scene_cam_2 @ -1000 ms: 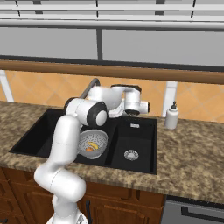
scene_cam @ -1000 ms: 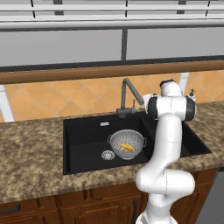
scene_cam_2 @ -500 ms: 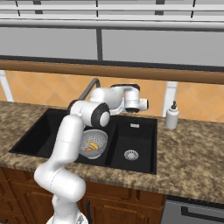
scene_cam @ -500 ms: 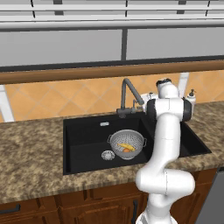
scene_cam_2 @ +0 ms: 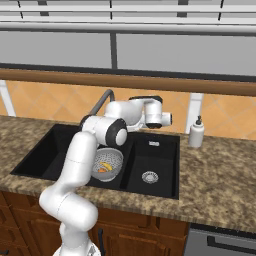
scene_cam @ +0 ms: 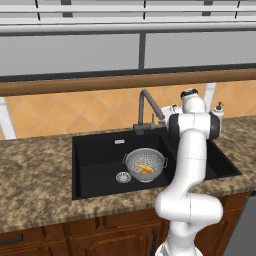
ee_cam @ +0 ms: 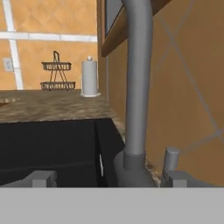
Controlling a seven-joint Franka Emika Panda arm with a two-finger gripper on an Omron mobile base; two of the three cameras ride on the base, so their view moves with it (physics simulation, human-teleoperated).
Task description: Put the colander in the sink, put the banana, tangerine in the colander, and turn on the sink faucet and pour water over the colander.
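The perforated metal colander (scene_cam: 145, 165) is sitting upright in the black sink's (scene_cam: 95, 165) large basin — banana (scene_cam: 143, 167) and tangerine (scene_cam: 146, 171) lying inside it — with the dark grey faucet (scene_cam: 148, 111) standing behind.

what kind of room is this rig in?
A simulated home kitchen, by the look of it: a black double-basin sink with a dark faucet set in a speckled stone counter, wooden cabinets below, and a colander of fruit in the basin.

No legible text or labels anywhere.
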